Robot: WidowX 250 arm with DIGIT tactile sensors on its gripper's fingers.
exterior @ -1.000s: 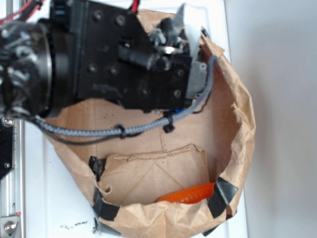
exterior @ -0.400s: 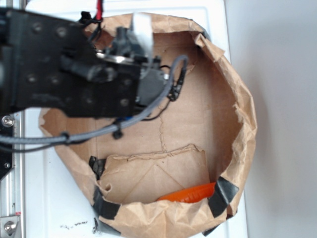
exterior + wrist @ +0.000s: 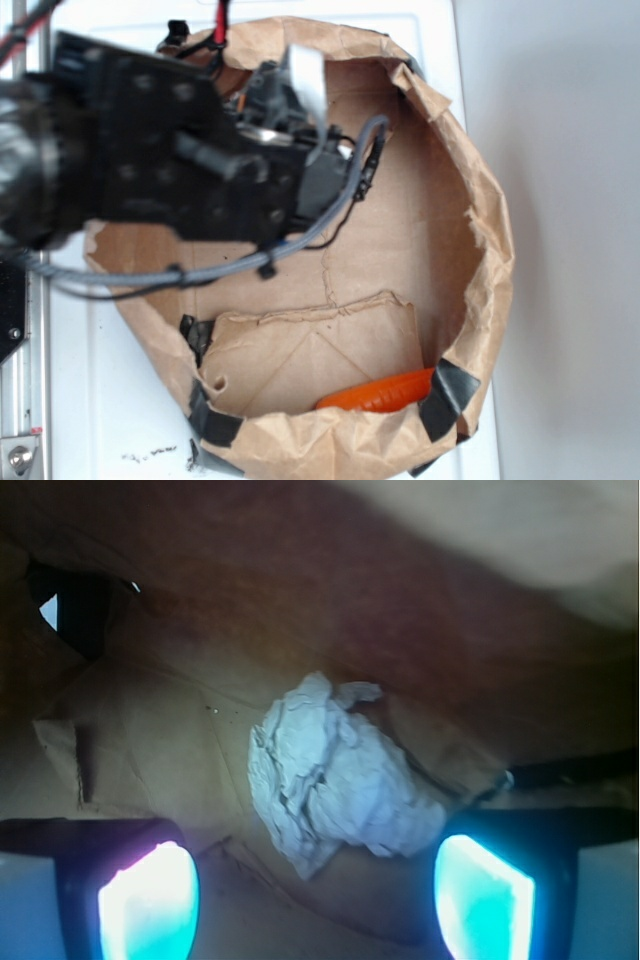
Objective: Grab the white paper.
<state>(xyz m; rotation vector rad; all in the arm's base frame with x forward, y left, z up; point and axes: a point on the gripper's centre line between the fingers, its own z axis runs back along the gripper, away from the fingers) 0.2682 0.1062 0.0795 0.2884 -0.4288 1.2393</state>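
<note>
Exterior view, from above: a large crinkled brown paper bag (image 3: 440, 230) lies open on a white worktop (image 3: 120, 420), its rim rolled into a rough ring and patched with strips of black tape (image 3: 448, 392) along the lower edge. The black robot arm (image 3: 150, 160) enters from the left and reaches over the upper left part of the bag, trailing a grey braided cable (image 3: 200, 270) across the bag's floor. Its gripper (image 3: 300, 85) sits at the upper rim, with one pale finger (image 3: 305, 68) visible. A folded flap of brown paper (image 3: 310, 350) lies on the bag's floor near the lower edge, and just beside it an orange carrot-shaped object (image 3: 385, 392) rests against the inner wall. A metal rail (image 3: 25, 400) runs along the left border of the worktop.

Wrist view, looking into the bag: a crumpled ball of off-white paper with greyish creases (image 3: 335, 780) lies on the bag's brown floor, ahead of the gripper (image 3: 315, 890) and between the lines of its two fingers. The jaws stand wide apart; the pads (image 3: 148, 905) glow cyan at the lower left and lower right corners. The right pad is near the ball's edge; whether it touches cannot be told. The left pad is clear of the ball. Nothing is held.
</note>
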